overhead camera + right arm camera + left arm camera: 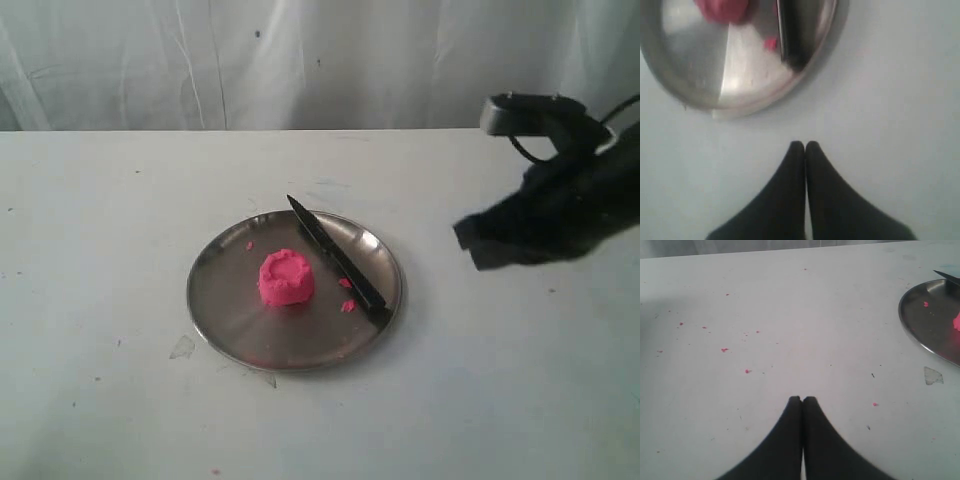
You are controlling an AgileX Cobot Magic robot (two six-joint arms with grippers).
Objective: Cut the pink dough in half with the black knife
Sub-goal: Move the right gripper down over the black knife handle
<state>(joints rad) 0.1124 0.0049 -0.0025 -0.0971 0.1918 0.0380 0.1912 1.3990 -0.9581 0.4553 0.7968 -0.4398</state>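
Note:
The pink dough [286, 278], one stubby lump with a dented top, stands whole near the middle of the round metal plate [225, 305]. The black knife [336, 260] lies on the plate to the dough's right, tip toward the back, handle end at the front-right rim. In the right wrist view the dough [722, 9] and the knife handle [790, 35] show on the plate [700, 65]. My right gripper [804, 144] is shut and empty, over bare table to the right of the plate; in the exterior view it is the blurred black shape [470, 238]. My left gripper [802, 399] is shut and empty, left of the plate [920, 315].
Tiny pink crumbs [347, 304] lie on the plate beside the knife, and more crumbs [724, 349] dot the white table on the left. A small clear scrap [182, 347] lies off the plate's front-left rim. A white curtain hangs behind the table.

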